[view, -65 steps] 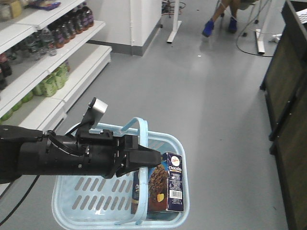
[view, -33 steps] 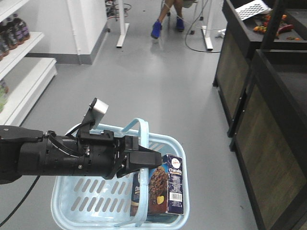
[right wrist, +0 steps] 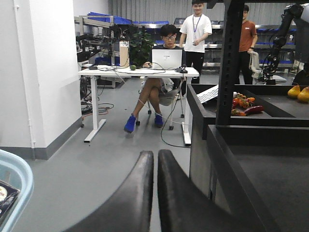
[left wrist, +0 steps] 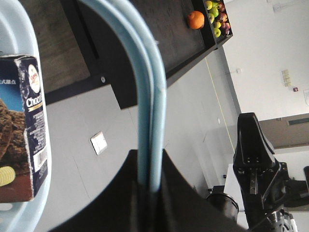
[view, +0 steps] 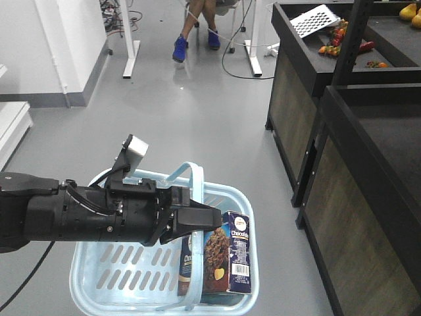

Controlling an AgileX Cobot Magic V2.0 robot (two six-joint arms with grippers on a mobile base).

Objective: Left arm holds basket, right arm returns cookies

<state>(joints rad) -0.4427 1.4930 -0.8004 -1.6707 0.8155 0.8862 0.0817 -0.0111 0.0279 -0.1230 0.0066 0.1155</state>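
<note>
Reaching level from the left, the left arm (view: pixel 79 220) has the left gripper (view: pixel 207 219) clamped on the arched handles (view: pixel 191 174) of the basket (view: pixel 92 283). The cookies (view: pixel 227 260) stand upright inside, at its right end. The right gripper (right wrist: pixel 156 162) is closed and empty, pointing forward.

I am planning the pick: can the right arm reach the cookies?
Probably yes. The cookies stand upright at the right end of the basket, top uncovered. The left gripper holds the handles beside them. The right gripper, jaws shut, must open first.
</note>
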